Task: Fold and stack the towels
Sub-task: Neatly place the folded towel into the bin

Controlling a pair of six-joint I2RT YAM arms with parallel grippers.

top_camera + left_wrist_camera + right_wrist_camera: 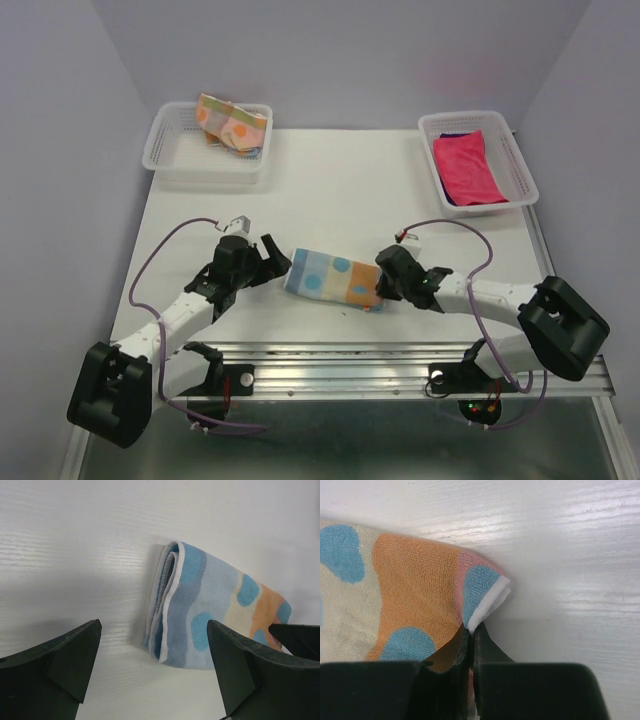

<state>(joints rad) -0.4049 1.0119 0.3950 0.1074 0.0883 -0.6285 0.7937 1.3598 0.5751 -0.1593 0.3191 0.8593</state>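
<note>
Folded light-blue patterned towel on table, right tool pinched on its corner, left tool wide, beside other end

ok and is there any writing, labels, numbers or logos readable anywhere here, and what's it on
No readable text in any of the three views.
Spotted towel: pattern only, no label showing.
Pink towel: plain.
Left basket and right basket: no print visible.
Small white piece on the right arm's cable: too small to read.
</note>
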